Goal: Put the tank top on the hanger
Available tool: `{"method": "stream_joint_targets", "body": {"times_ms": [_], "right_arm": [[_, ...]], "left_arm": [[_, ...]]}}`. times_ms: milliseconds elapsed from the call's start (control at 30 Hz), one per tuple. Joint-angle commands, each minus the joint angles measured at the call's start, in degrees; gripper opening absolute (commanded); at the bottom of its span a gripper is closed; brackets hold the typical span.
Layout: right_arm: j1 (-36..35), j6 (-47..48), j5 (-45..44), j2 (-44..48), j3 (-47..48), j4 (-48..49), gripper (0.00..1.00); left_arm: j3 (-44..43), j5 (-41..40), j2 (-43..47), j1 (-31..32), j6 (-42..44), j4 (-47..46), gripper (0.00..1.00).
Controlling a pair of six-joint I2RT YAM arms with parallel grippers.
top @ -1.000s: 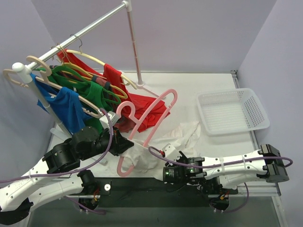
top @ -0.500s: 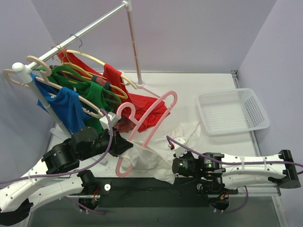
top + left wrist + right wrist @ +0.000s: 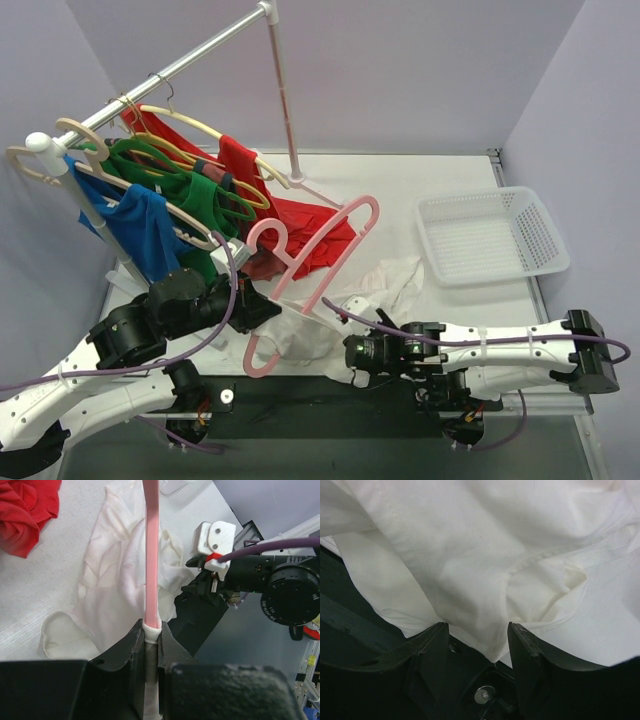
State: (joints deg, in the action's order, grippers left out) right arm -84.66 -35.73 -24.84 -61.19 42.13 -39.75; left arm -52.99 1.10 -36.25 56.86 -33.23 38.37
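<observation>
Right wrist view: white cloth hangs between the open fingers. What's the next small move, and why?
Probably close the right gripper on the thin white tank top. Its folded edge dips between the two spread fingers, so a grasp looks ready. The left gripper is clamped on the light pink plastic hanger, with the cloth already over part of it.

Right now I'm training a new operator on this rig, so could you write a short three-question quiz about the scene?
1. True or false: the left pincer is shut on the pink hanger.
2. The tank top lies mostly: A in the basket, B on the table, C over the rail.
3. What colour is the loose garment lying on the table beside it?
Key: 1 true; 2 B; 3 red.
</observation>
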Motion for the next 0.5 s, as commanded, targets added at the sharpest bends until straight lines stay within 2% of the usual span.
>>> {"method": "stream_joint_targets", "body": {"times_ms": [0, 33, 133, 167, 233, 300, 467], "right_arm": [[0.64, 3.12, -1.09, -5.16, 4.62, 0.55, 0.50], [0.73, 3.29, -1.17, -6.04, 4.89, 0.55, 0.49], [0.99, 3.82, -1.09, -9.20, 5.68, 0.99, 0.34], [1.08, 3.82, -0.57, -9.65, 5.68, 1.25, 0.20], [1.25, 3.91, -0.30, -9.65, 5.68, 1.43, 0.00], [1.25, 3.47, -0.47, -7.90, 5.42, 1.43, 0.00], [2.13, 2.33, -5.38, 3.95, 5.76, -1.98, 0.00]], "left_arm": [[-1.76, 1.27, 0.48, -0.52, 0.45, -3.04, 0.00], [-1.76, 1.36, 0.57, -0.61, 0.36, -2.95, 0.00], [-1.50, 1.36, 0.92, -0.61, 0.36, -2.78, 0.00], [-1.41, 1.44, 1.09, -0.61, 0.36, -2.69, 0.00], [-1.41, 1.44, 1.27, -0.70, 0.36, -2.51, 0.00], [-1.06, 1.44, 1.71, -0.70, 0.36, -2.33, 0.00], [-0.80, 1.71, 2.32, -0.87, 1.24, -1.72, 0.00]]}}
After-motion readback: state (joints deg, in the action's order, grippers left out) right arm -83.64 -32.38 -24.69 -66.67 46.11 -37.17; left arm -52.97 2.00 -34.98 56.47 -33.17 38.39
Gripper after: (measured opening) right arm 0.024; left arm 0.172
